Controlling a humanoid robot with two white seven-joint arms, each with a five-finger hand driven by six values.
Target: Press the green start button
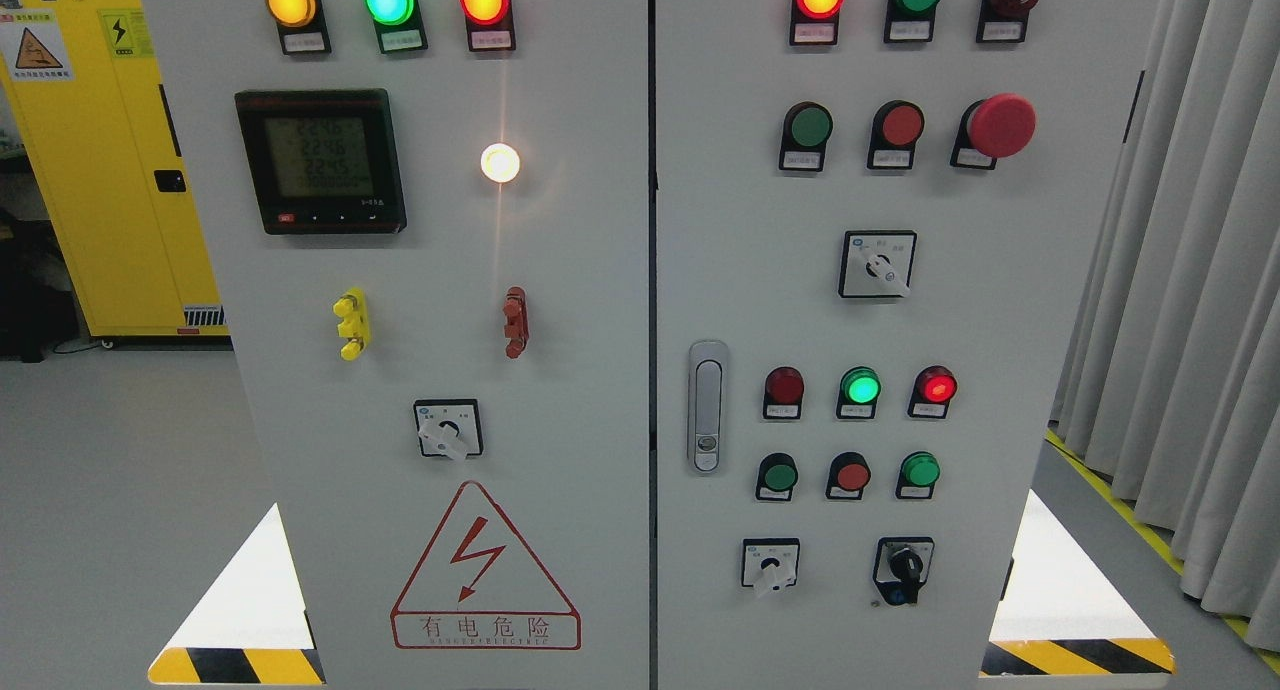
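Grey painted metal fills most of the head view: a tall electrical cabinet (600, 370) with two doors side by side, meeting at a dark seam near the middle. No robot arm or hand shows anywhere, so nothing can be said about the fingers.

The right door carries several green buttons. One unlit green button (808, 125) sits in the second row from the top, at the left of that row, with a red button (902, 124) just beside it and a large red mushroom button (1001, 125) further right. Two more green buttons lie lower down, one (778, 475) at the left and one (919, 469) at the right of a row with a red button between them. The labels are too small to read, so which one is the start button cannot be told. Above that lower row, a green lamp (860, 386) glows between two red ones.

The left door holds a dark meter screen (320, 160), a bright white lamp (500, 163), three lit lamps along the top and a red lightning warning triangle (485, 567) near the bottom.

A yellow cabinet (100, 170) stands at the far left on a grey floor, and pale curtains (1190, 270) hang at the right.
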